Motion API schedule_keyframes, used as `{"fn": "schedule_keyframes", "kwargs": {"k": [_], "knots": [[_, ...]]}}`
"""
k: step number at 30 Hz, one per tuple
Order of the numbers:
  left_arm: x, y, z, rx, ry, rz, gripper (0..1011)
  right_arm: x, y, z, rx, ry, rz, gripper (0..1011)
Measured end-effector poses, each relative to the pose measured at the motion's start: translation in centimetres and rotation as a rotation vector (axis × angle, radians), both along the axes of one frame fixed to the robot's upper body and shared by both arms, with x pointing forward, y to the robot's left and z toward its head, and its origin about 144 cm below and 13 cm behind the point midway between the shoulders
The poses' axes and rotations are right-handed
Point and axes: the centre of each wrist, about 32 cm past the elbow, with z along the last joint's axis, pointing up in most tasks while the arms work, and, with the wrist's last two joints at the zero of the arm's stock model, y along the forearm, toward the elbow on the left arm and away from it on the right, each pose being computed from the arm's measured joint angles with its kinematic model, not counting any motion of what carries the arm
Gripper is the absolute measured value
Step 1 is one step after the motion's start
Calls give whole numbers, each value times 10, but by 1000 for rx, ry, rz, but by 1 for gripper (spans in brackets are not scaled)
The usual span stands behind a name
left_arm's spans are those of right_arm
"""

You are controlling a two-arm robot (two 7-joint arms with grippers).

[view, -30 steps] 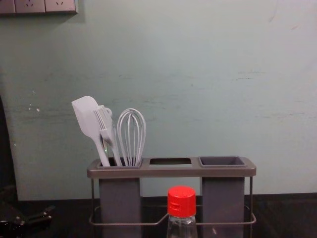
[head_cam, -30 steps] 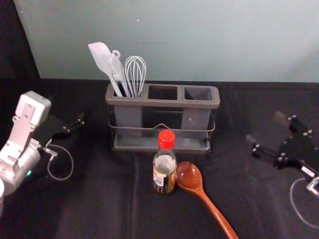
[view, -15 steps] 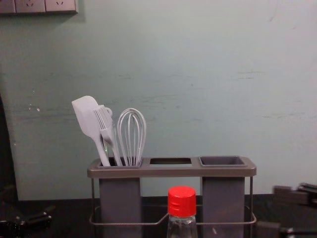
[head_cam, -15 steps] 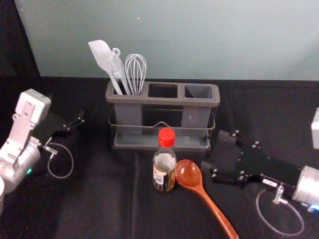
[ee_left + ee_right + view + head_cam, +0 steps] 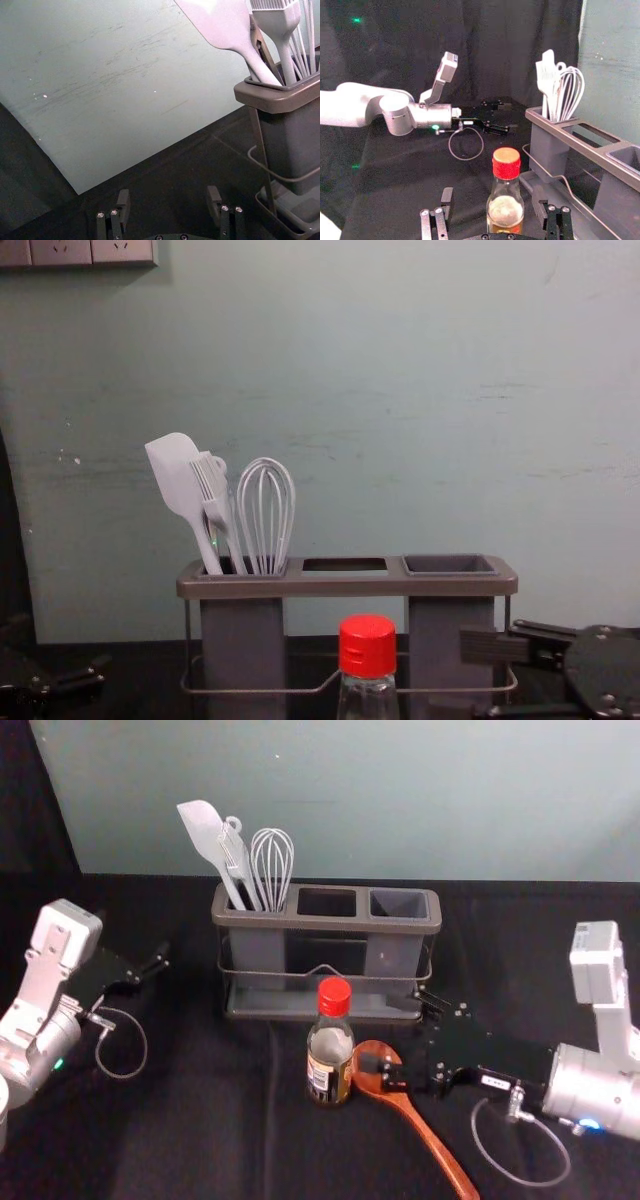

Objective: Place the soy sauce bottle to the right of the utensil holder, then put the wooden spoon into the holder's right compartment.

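Just right of the upright soy sauce bottle (image 5: 330, 1055), the right hand (image 5: 396, 1032) gapes wide, gripping nothing.
One finger hangs over the wooden spoon (image 5: 425, 1135); the bottle's label (image 5: 320, 1080) is too small to read. The utensil holder's (image 5: 320, 927) left compartment carries spatula (image 5: 203, 830), brush (image 5: 235, 858) and whisk (image 5: 271, 860); the left hand (image 5: 133, 940) is parked at left, spread.

The lower body of the red-capped clear glass soy sauce bottle (image 5: 367, 645) is cut off by the chest view's bottom edge, and its label print is too small to read in the head view. There, the black right gripper (image 5: 395, 1028) hides part of the reddish-brown wooden spoon (image 5: 432, 1138)'s bowl, and the handle's end runs out of frame. The white utensils' lower ends are hidden inside the grey, brown-rimmed utensil holder (image 5: 330, 927), itself cropped in both wrist views.
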Motion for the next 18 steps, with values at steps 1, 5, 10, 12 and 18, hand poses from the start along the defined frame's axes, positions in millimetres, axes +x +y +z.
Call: {"fn": "schedule_keyframes", "kwargs": {"k": [1, 5, 10, 12, 18], "knots": [[0, 0, 0, 0, 0, 0, 1005, 1, 1, 0, 1, 1, 2, 1003], [0, 0, 0, 0, 0, 0, 1005, 5, 7, 1, 7, 1, 11, 1003], [0, 0, 0, 0, 0, 0, 1005, 13, 16, 0, 20, 0, 18, 1003], [0, 0, 0, 0, 0, 0, 1005, 17, 20, 0, 23, -2, 19, 1003], [0, 0, 0, 0, 0, 0, 1005, 29, 29, -3, 20, -3, 21, 1003]]}}
